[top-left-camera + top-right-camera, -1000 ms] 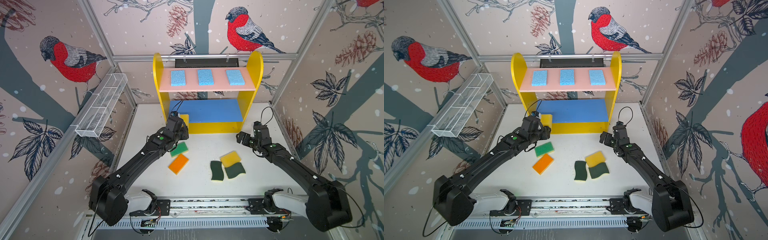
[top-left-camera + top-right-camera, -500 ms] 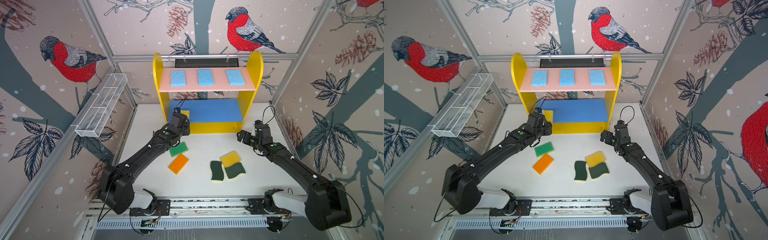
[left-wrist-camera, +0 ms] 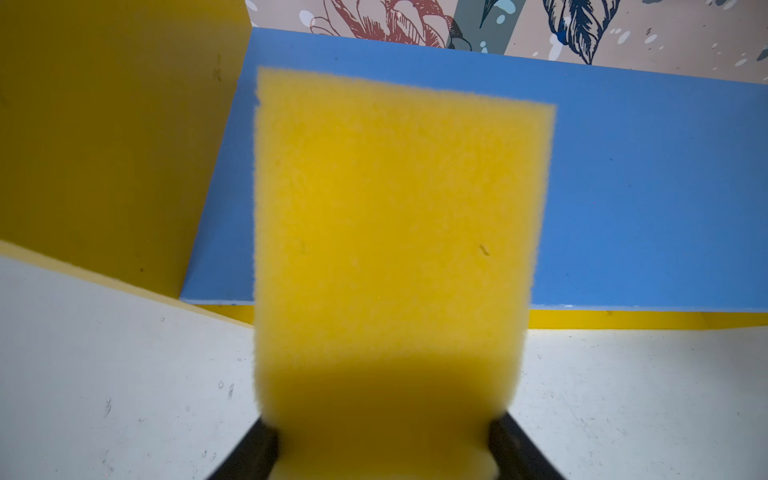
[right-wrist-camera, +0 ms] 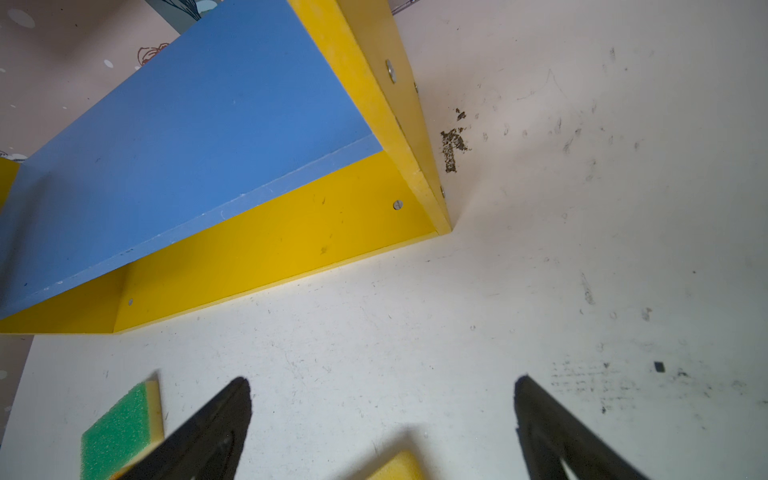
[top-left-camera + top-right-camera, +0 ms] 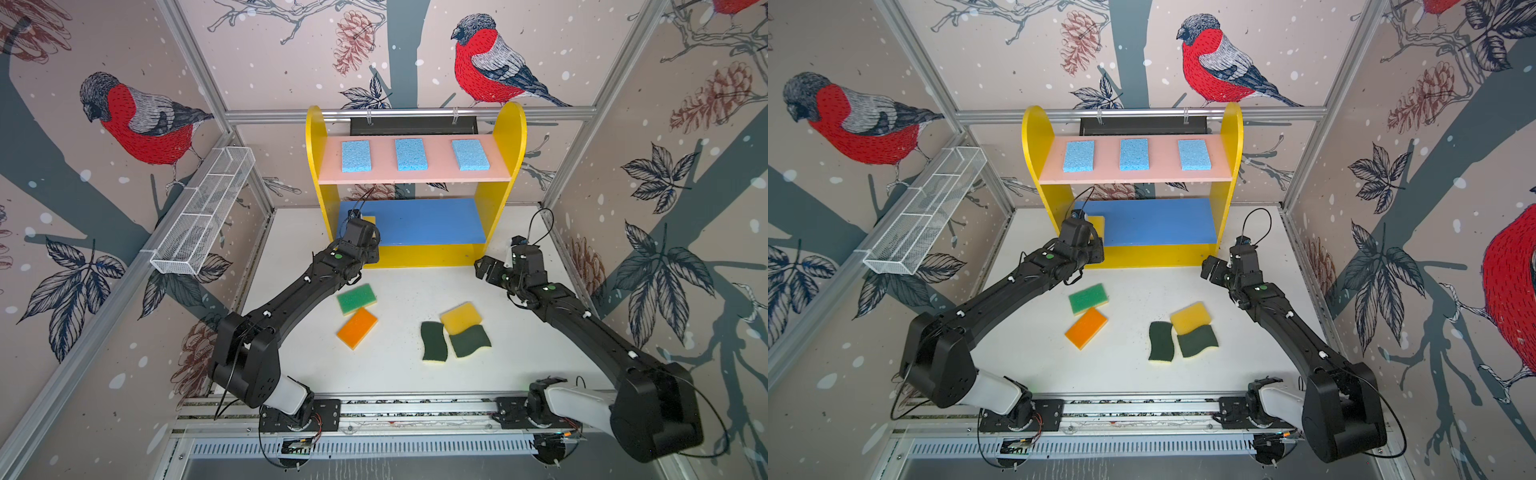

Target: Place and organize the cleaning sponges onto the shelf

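Left pincer [image 3: 384,453] grips yellow block [image 3: 395,228], jutting over blue board [image 3: 644,187].

We are finding the blue board [image 5: 432,220] lying open rightward, the yellow side panel [image 5: 328,199] crowding its left end.

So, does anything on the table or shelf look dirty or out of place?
Yes. A patch of dark crumbs lies on the white table beside the shelf's yellow side panel. Otherwise only the loose pile stands out: a yellow sponge touches two dark-green scourers.
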Robot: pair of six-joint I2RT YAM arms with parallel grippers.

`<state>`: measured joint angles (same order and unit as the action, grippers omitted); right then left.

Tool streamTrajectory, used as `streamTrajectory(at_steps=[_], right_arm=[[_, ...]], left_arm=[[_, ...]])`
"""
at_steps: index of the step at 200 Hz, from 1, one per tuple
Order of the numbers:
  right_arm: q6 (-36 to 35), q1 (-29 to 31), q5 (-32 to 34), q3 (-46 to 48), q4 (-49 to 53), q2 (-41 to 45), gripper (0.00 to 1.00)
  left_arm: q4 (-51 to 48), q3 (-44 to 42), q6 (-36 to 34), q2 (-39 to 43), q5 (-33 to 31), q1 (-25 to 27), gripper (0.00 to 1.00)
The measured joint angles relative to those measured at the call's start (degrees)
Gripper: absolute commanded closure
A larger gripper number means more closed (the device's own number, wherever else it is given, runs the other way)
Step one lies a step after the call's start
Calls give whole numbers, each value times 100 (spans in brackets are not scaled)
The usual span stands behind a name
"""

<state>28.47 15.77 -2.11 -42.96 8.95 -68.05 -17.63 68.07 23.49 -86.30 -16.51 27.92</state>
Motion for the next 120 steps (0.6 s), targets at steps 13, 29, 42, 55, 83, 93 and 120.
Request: streamTrajectory(at_steps=[13,29,42,55,83,93,120], right_arm=[[2,-4,0,-11,0,24,2],[22,-4,0,-20,-2,52,2],[24,-2,0,-20,-2,87,2],[39,-2,0,-20,-2,125,2],[42,-2,-2,-44,-4,186,2],[42,0,-22,-52,-9,208,2],[42,13,-74,-52,-9,291,1]], left_arm=[[55,0,-66,-28,11,-52,40],[85,9,-103,-70,28,-151,40],[114,15,-146,-109,26,-208,39],[175,28,-240,-157,42,-236,39],[240,122,-291,-271,153,-299,39],[258,144,-295,-306,151,-304,39],[328,190,-317,-387,240,-332,39]])
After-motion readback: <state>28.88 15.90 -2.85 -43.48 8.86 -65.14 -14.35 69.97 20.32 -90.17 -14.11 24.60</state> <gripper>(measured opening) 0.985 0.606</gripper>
